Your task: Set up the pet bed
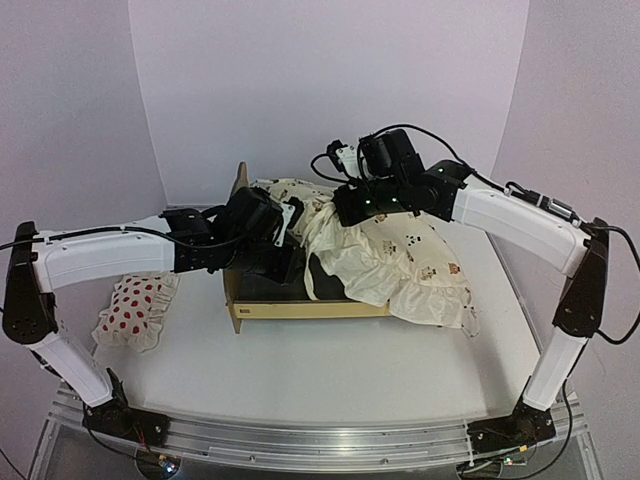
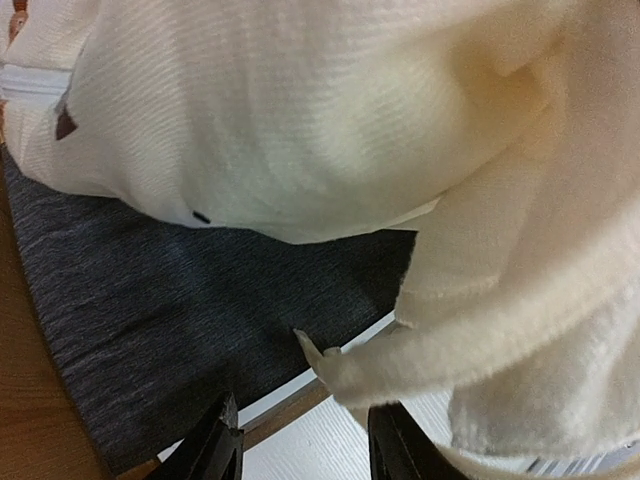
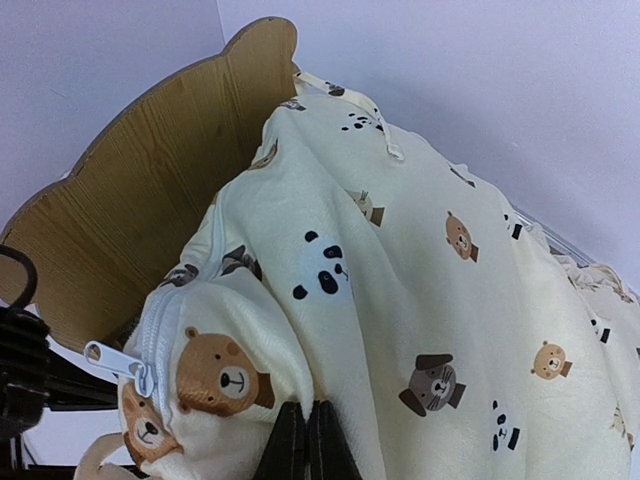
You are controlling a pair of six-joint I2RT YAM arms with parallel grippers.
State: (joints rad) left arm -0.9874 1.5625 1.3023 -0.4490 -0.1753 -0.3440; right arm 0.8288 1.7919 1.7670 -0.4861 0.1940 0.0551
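Plywood, pale and grained, makes the bed (image 1: 300, 310) in the middle of the white surface (image 1: 330, 370), its bear-eared headboard (image 3: 150, 190) upright, its base (image 2: 150, 290) dark grey woven cloth. A cream ruffled cushion (image 1: 400, 255) printed with animal faces sprawls over its right side. The right hand (image 3: 305, 440) pinches it tight; the left hand (image 2: 305, 455) gapes halfway, gripping nothing. A red-spotted pillow (image 1: 135, 305) lies to the bed's left.

A white table (image 1: 330, 360) is seen, evenly lit. Behind the table a plain pale lilac back panel (image 1: 330, 80) is set. Matching side panels (image 1: 60, 100) are stood at both of the table's sides. An aluminium rail (image 1: 320, 440) is fixed along the table's near edge.
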